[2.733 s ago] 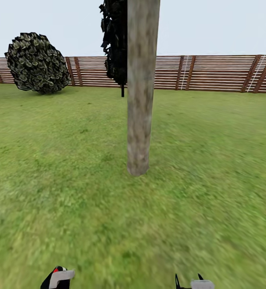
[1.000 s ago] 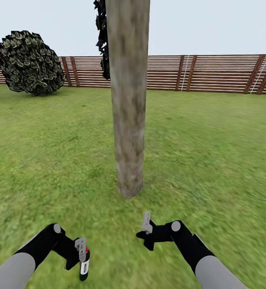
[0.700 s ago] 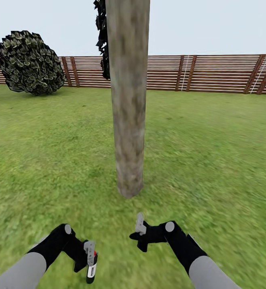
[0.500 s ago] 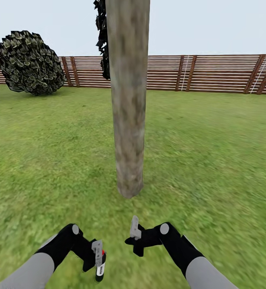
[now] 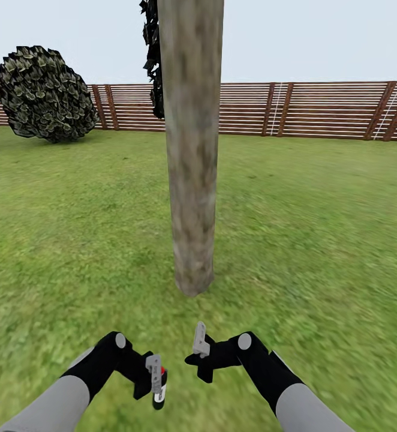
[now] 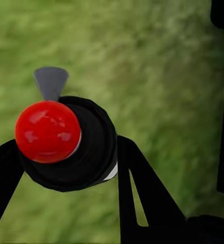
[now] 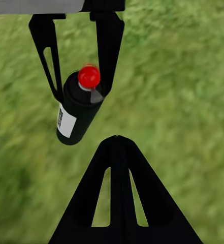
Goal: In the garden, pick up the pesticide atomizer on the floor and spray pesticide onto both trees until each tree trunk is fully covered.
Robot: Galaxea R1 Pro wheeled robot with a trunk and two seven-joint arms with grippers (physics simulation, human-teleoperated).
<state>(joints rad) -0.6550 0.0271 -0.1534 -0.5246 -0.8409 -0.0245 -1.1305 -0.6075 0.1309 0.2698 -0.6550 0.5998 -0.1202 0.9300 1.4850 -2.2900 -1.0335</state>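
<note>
A pale mottled tree trunk (image 5: 192,156) rises from the lawn straight ahead of me, its crown out of view. My left gripper (image 5: 156,379) hangs low in front of the trunk's foot, shut on the pesticide atomizer (image 5: 159,393), a small dark bottle with a red top (image 6: 47,131) and a white label (image 7: 66,122). The bottle hangs roughly upright over the grass, nozzle (image 6: 51,82) pointing away from the wrist. My right gripper (image 5: 199,343) hovers just beside it, nearer the trunk. Its fingers (image 7: 117,168) are pressed together with nothing between them.
Green lawn (image 5: 318,228) spreads on all sides. A brown slat fence (image 5: 306,108) bounds it at the back. A round dark bush (image 5: 45,93) stands at the far left, and a dark narrow tree (image 5: 155,60) stands behind the trunk.
The view moved closer to the trunk and both arms came up into it. Since a second ago the left gripper has carried the atomizer rightward toward the centre; the right gripper shifted slightly left.
</note>
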